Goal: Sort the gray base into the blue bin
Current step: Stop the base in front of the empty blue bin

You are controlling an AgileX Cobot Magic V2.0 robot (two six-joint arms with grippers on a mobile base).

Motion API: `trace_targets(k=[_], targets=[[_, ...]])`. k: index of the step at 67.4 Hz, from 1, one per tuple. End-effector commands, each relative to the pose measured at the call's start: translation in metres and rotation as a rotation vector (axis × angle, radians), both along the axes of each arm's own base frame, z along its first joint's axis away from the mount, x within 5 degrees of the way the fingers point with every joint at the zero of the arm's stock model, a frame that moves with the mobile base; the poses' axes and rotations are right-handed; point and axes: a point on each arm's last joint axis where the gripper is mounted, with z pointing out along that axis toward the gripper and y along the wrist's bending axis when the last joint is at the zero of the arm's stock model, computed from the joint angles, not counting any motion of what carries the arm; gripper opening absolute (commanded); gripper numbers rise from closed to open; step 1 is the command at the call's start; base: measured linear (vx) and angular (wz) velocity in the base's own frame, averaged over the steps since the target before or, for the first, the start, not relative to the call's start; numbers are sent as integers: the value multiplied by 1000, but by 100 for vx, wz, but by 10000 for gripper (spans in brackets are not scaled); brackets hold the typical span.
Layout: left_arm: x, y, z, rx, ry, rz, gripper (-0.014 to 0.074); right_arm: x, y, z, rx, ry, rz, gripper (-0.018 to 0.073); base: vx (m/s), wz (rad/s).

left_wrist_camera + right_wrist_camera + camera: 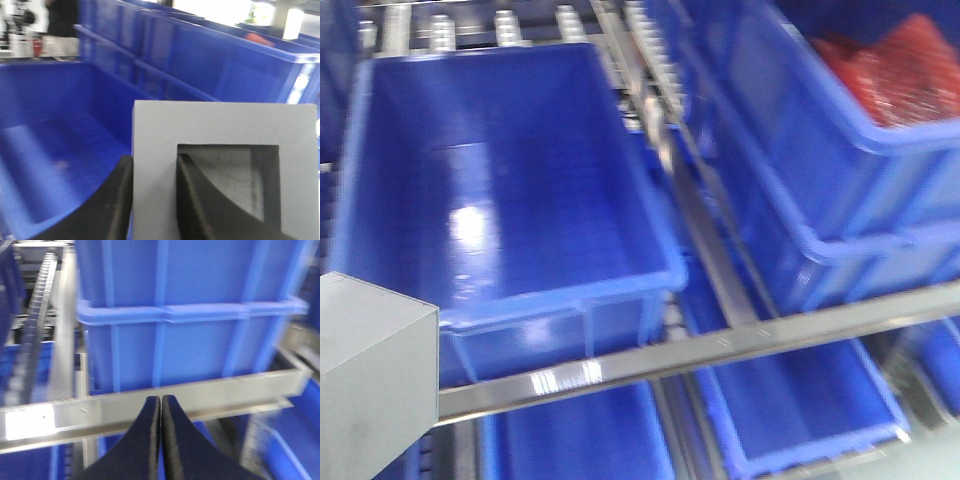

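The gray base [220, 125] fills the lower right of the left wrist view, its square recess facing the camera. My left gripper [154, 170] is shut on the base's left wall, one finger outside and one inside the recess. In the front view the gray base [370, 380] shows at the lower left, near the front rim of the large blue bin [560, 295]. The same bin [30, 150] lies open behind the base in the left wrist view. My right gripper [161, 405] is shut with nothing between its fingers, in front of a metal rail [150, 405].
Stacked blue crates [800, 150] stand at the right, the top one holding red items [895, 75]. A metal rack rail [720, 345] crosses below the bin, with more blue bins [800, 400] on the lower level. Rollers [440, 30] run along the back.
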Motion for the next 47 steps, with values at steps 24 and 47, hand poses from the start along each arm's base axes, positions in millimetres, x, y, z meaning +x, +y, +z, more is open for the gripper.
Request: trace_targets(k=[24, 47], targets=[[-3, -3, 18, -50, -100, -52, -8, 0, 0, 6, -18, -84, -3, -5, 17, 41], [-3, -3, 18, -50, -100, -52, -8, 0, 0, 6, -18, -82, -3, -5, 16, 13]])
